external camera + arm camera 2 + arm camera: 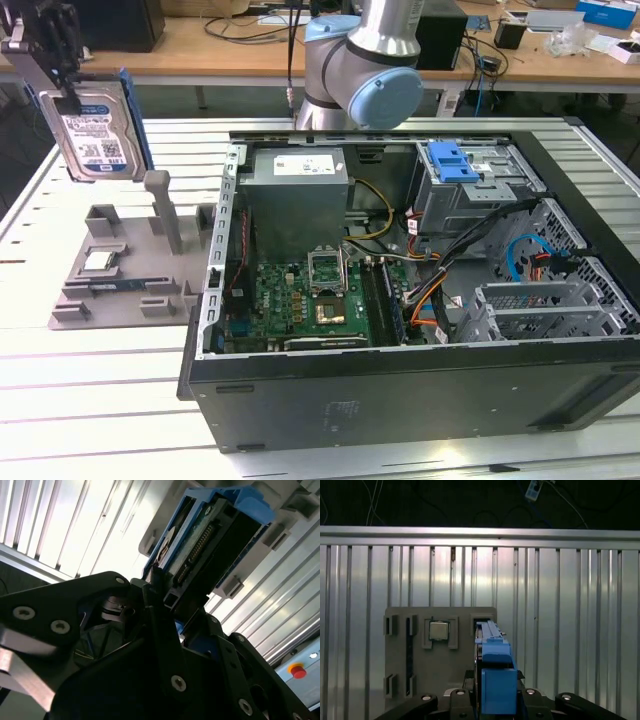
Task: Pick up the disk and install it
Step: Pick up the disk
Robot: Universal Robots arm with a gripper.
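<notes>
End effector (66, 98): black, at the far side of the exterior view's left, closed tight on the upper edge of the disk (97, 135). In the second wrist view one finger (156, 587) presses against the disk (215, 525) beside its connector row. Disk: silver, with a white-and-blue label facing the exterior camera and a blue bracket along its sides. It hangs upright in the air, clear of the fixture (130, 290) beneath it, and touches nothing but the end effector. In the first wrist view it shows edge-on, blue bracket foremost (495, 680), over one edge of the fixture (400, 655). Fixture: grey moulded tray with posts and slots, flat on the slatted tabletop (100, 400), just left of the case in the exterior view. Chip (97, 262): small, square and silver, seated in a pocket of the fixture. Memory stick (115, 285): thin and narrow, lying in a slot just nearer than the chip. Case (400, 400): black, on its side and open on top, at the exterior view's right, with the motherboard (300, 295) exposed. Drive cage (470, 185): metal, with a blue latch, at the case's far right. Arm (370, 60): grey and blue, standing beyond the case.
</notes>
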